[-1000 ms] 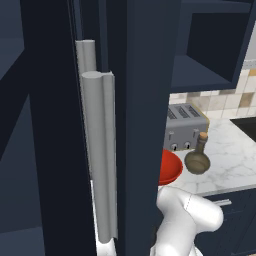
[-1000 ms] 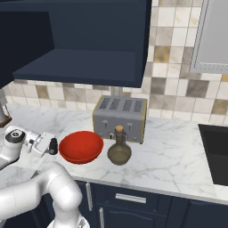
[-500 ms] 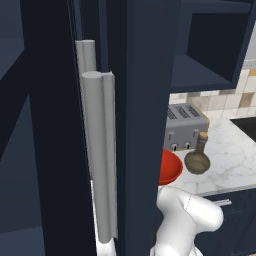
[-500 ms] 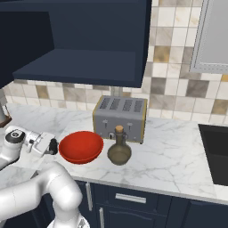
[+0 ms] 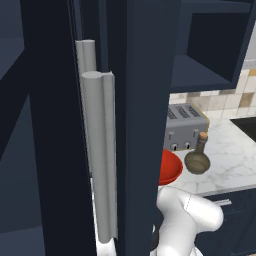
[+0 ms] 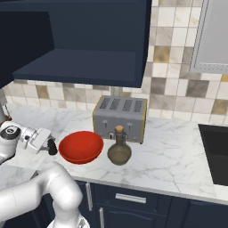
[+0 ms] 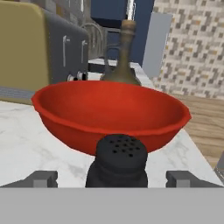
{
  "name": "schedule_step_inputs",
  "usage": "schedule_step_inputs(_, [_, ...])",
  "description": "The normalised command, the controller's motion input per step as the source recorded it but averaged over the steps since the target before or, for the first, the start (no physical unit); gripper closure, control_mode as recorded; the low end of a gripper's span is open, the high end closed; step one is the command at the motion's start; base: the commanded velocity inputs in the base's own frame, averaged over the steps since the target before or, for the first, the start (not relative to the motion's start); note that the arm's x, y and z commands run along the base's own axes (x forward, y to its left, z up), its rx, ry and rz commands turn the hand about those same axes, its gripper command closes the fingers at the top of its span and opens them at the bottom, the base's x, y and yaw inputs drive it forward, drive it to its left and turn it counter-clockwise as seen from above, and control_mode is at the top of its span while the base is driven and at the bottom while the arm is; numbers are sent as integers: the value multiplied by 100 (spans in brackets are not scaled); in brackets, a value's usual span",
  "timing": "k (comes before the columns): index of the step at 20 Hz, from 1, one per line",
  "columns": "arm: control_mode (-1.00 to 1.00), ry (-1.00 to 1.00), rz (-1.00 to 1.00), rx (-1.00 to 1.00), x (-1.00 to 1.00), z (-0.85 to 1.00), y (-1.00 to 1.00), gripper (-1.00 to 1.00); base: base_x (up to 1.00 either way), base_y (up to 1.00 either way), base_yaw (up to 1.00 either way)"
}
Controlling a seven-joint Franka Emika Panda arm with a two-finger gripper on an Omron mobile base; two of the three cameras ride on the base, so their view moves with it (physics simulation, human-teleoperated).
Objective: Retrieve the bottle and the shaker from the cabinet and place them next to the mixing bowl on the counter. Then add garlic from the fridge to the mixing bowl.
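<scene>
The black shaker (image 7: 121, 158) stands on the white marble counter (image 6: 169, 160), just in front of the red mixing bowl (image 7: 109, 114). My gripper (image 7: 112, 178) is open, one fingertip on each side of the shaker with a gap to it. From the right base view the gripper (image 6: 48, 143) and shaker (image 6: 53, 148) sit left of the mixing bowl (image 6: 81, 147). The olive-brown bottle (image 6: 119, 149) stands upright right of the bowl. The navy cabinet (image 6: 84, 44) hangs above. In the left base view the bowl (image 5: 169, 166) and bottle (image 5: 198, 158) show past a dark panel.
A grey toaster (image 6: 120, 117) stands behind the bowl and bottle against the tiled wall. A black sink (image 6: 216, 149) lies at the counter's right end. In the left base view a tall dark panel with long grey handles (image 5: 97, 150) stands close on the left.
The bowl and bottle stand where they were, but the arm has moved a little. The right base view shows a small shift to the left at the fingers.
</scene>
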Motion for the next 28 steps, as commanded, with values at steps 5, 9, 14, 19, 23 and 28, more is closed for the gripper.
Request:
schedule_step_inputs(5, [-100,-4,4,0,0,57,-2,-100,0,0,0])
schedule_step_inputs(9, [-100,-2,8,0,0,69,-3,-100,0,0,0])
schedule_step_inputs(14, [-100,0,17,1,25,53,-55,-100,0,0,0])
schedule_step_inputs(19, [-100,0,28,6,25,20,-68,-100,0,0,0])
schedule_step_inputs(23, [-100,-1,37,8,1,28,-66,-100,0,0,0])
schedule_step_inputs(28, [-100,1,44,8,-36,57,-47,-100,0,0,0])
